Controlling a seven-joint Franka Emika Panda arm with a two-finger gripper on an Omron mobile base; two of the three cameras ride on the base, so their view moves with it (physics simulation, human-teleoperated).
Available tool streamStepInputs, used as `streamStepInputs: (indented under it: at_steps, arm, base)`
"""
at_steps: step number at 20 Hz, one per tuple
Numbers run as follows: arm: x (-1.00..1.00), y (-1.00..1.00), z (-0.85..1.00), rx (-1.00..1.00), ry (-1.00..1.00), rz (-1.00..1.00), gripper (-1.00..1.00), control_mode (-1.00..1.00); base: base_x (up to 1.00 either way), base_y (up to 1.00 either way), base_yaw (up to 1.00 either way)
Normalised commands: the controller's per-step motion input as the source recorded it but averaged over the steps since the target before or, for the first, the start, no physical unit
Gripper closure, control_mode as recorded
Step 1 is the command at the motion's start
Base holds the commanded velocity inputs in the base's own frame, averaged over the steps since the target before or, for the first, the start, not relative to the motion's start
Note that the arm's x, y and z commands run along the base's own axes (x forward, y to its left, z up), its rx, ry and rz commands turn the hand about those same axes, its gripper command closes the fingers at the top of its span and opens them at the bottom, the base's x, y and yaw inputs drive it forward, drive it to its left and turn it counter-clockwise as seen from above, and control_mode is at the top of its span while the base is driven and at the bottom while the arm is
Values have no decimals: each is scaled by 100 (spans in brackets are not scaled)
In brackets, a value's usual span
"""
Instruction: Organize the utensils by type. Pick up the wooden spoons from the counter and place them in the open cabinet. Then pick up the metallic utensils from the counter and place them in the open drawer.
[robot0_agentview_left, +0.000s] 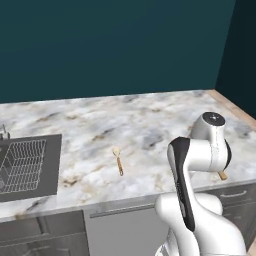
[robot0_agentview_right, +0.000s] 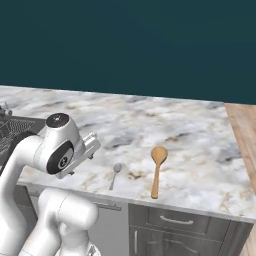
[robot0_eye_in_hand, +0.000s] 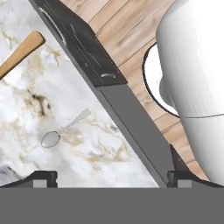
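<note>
The white-grey marble counter with brown and grey veins (robot0_agentview_right: 190, 135) is stretching across both base views over dark grey floor cabinets (robot0_agentview_right: 175, 225), and a dark sink holding a wire rack (robot0_agentview_left: 25, 167) is sitting at its left end. The long tan wooden spoon with a round bowl (robot0_agentview_right: 157, 170) is lying near the front edge, bowl pointing away from the robot; just beside it, to its left, the small slim silver-grey metal spoon (robot0_agentview_right: 115, 175) is lying flat, and further left the shorter spoon with a pale cream head and orange-brown handle (robot0_agentview_left: 118, 161) is resting mid-counter. The gripper (robot0_eye_in_hand: 111, 177) is hanging above the counter edge with its jaws spread wide and nothing between them — its dark fingertips (robot0_eye_in_hand: 43, 178) are standing well apart to the left of the metal spoon. All three utensils are looking light and rigid; the wooden ones should be offering friction, best pinched across the handle near mid-length, while the thin, smooth metal spoon is likely slipping more easily and sitting very low on the stone. The open cabinet and open drawer are lying out of frame, and the arm's own body is covering most of the tan spoon in the left base view.
</note>
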Motion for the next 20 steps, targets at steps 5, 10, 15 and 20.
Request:
streamStepInputs:
  at_steps: [5,10,15,20]
  arm:
    - [1,-15,0,4,-2,-1,-100,-100]
    - [0,-24,0,15,-6,-23,-100,-100]
    - [0,-27,-4,19,-3,-44,-100,-100]
    - [1,-25,-5,20,0,-52,-100,-100]
  base:
    - [0,-16,4]
    - [0,0,0]
    - [0,0,0]
    - [0,0,0]
